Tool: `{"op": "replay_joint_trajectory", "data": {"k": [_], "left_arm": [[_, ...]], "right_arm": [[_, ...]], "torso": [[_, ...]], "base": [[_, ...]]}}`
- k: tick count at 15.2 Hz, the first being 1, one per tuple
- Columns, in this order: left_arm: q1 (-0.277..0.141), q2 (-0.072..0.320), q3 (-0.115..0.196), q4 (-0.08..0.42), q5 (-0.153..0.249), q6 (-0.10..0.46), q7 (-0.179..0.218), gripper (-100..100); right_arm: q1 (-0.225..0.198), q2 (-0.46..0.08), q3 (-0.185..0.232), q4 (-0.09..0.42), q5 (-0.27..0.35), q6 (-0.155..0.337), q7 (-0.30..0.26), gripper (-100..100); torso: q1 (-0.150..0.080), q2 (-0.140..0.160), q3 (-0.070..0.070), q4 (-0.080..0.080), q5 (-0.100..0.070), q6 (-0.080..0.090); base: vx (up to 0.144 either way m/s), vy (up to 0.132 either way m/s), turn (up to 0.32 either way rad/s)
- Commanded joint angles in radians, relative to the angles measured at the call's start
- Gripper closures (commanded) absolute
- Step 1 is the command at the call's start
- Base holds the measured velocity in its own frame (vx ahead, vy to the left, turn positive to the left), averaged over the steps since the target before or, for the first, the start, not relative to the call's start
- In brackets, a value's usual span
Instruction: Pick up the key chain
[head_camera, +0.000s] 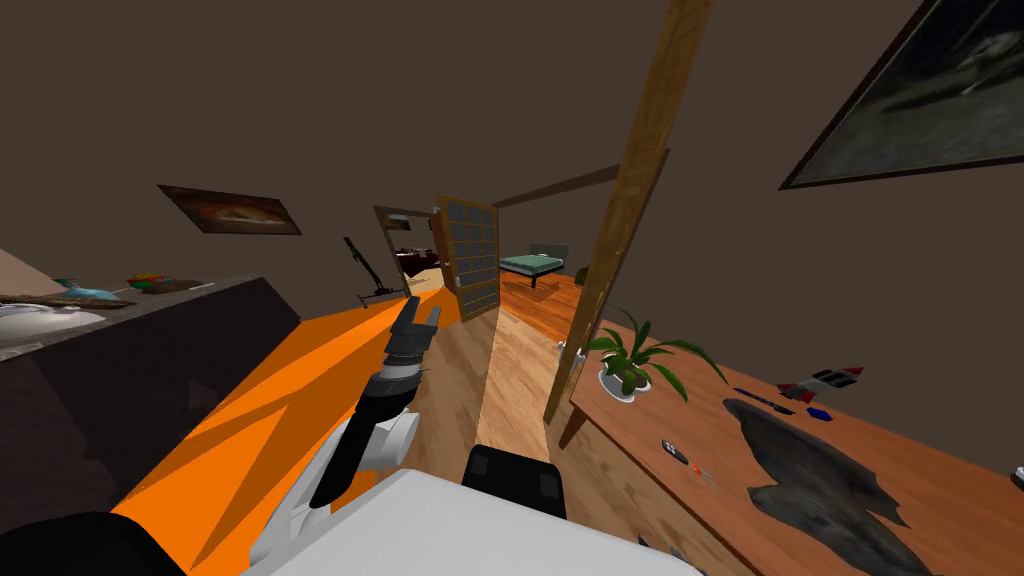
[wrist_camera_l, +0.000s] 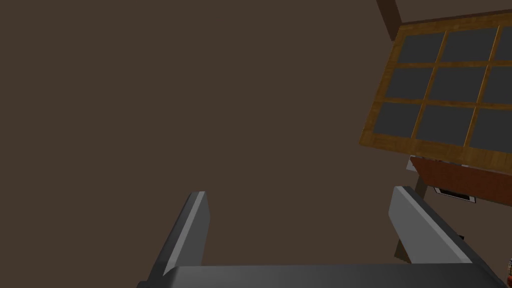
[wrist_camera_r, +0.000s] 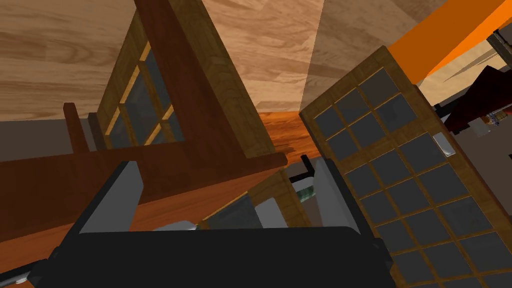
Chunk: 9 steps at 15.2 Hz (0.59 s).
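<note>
A small dark key chain (head_camera: 676, 449) with a red bit beside it lies near the front edge of the brown wooden table (head_camera: 700, 420) on my right. My left gripper (head_camera: 416, 314) is stretched out forward over the floor, well left of the table, and points toward a paned door (head_camera: 470, 255). In the left wrist view the left gripper (wrist_camera_l: 300, 192) is open with nothing between its fingers, facing a brown wall. My right gripper (wrist_camera_r: 227, 165) is also open and empty; its dark body (head_camera: 515, 480) sits low, just in front of me.
On the table stand a potted plant (head_camera: 632, 362), a toy rocket (head_camera: 826, 381), a blue piece (head_camera: 820, 414) and a dark irregular patch (head_camera: 820, 470). A tall wooden door edge (head_camera: 630, 200) rises at the table's left end. A dark counter (head_camera: 150, 350) runs along my left.
</note>
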Motion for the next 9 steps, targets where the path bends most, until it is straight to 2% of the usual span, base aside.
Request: {"op": "replay_joint_trajectory", "data": {"k": [1, 2, 3, 5, 6, 7, 9], "left_arm": [[0.000, 0.000, 0.000, 0.000, 0.000, 0.000, 0.000, 0], [0.000, 0.000, 0.000, 0.000, 0.000, 0.000, 0.000, 0], [0.000, 0.000, 0.000, 0.000, 0.000, 0.000, 0.000, 0], [0.000, 0.000, 0.000, 0.000, 0.000, 0.000, 0.000, 0], [0.000, 0.000, 0.000, 0.000, 0.000, 0.000, 0.000, 0], [0.000, 0.000, 0.000, 0.000, 0.000, 0.000, 0.000, 0], [0.000, 0.000, 0.000, 0.000, 0.000, 0.000, 0.000, 0]], "right_arm": [[-0.001, -0.016, 0.018, 0.050, 0.015, -0.005, 0.012, -100], [-0.001, -0.016, 0.018, 0.060, 0.015, -0.005, 0.012, -100], [-0.005, -0.043, 0.042, 0.101, 0.033, -0.013, 0.023, -100], [-0.005, -0.043, 0.042, 0.117, 0.033, -0.013, 0.023, -100], [-0.010, -0.067, 0.066, 0.142, 0.051, -0.020, 0.034, -100], [-0.010, -0.067, 0.066, 0.157, 0.051, -0.020, 0.034, -100], [-0.010, -0.067, 0.066, 0.173, 0.051, -0.020, 0.034, -100]], "torso": [[0.000, 0.000, 0.000, 0.000, 0.000, 0.000], [0.000, 0.000, 0.000, 0.000, 0.000, 0.000], [0.000, 0.000, 0.000, 0.000, 0.000, 0.001], [0.000, -0.001, 0.000, 0.000, 0.000, 0.000], [0.000, 0.000, 0.000, 0.000, 0.000, 0.001], [0.000, -0.001, 0.000, 0.000, 0.000, 0.000], [-0.001, -0.001, 0.000, 0.000, 0.000, 0.001]], "base": [[0.021, 0.002, 0.215], [0.016, -0.003, 0.067], [0.022, 0.003, 0.212], [0.022, -0.007, 0.163], [0.023, -0.005, 0.211], [0.028, -0.009, 0.246], [0.018, -0.010, 0.033]]}}
